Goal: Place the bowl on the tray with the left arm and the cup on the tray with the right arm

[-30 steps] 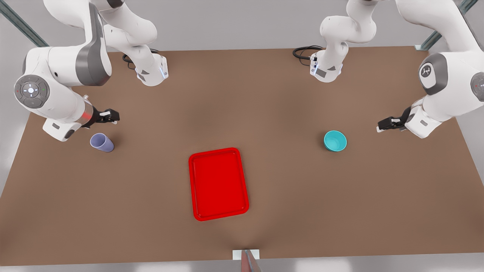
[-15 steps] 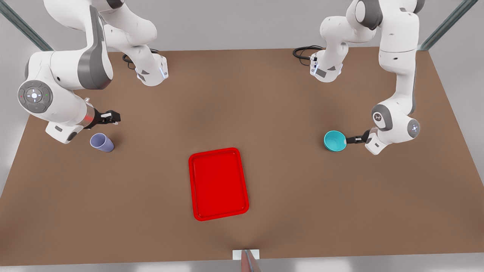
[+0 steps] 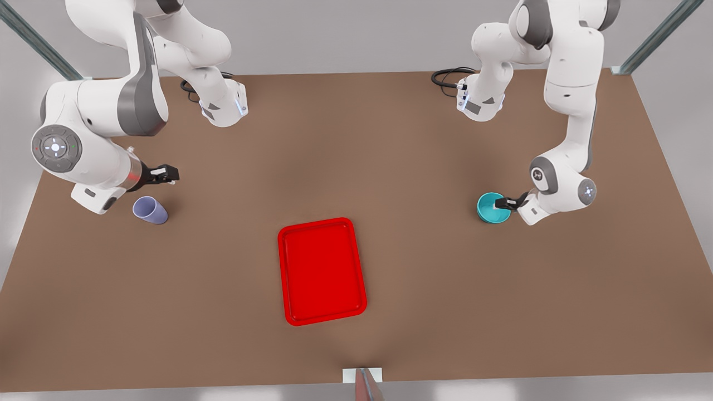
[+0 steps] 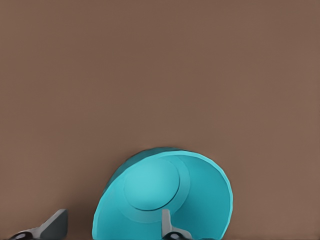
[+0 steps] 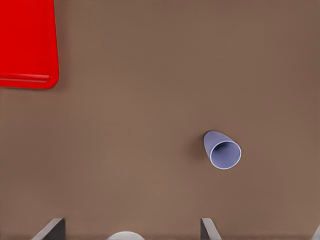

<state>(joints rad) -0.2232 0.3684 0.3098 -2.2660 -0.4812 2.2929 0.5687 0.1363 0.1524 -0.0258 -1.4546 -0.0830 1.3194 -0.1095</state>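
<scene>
The left hand (image 3: 499, 203) sits at the teal bowl (image 3: 491, 208), fingers spread, one finger (image 4: 167, 222) inside the rim and the other outside, not yet clamped; the bowl stands on the brown surface (image 3: 423, 161) at the front view's right; the right hand (image 3: 165, 174) hovers open near the lavender cup (image 3: 149, 210); the red tray (image 3: 321, 270) lies between them, bare.

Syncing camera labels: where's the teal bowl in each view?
Front view: the bowl sits on the table toward the front view's right, with the left claw at its rim.
Left wrist view: the bowl is close up, one finger inside it and one outside.
Right wrist view: bowl not in it.
Shared landmark: the claw finger over the bowl's rim.
</scene>
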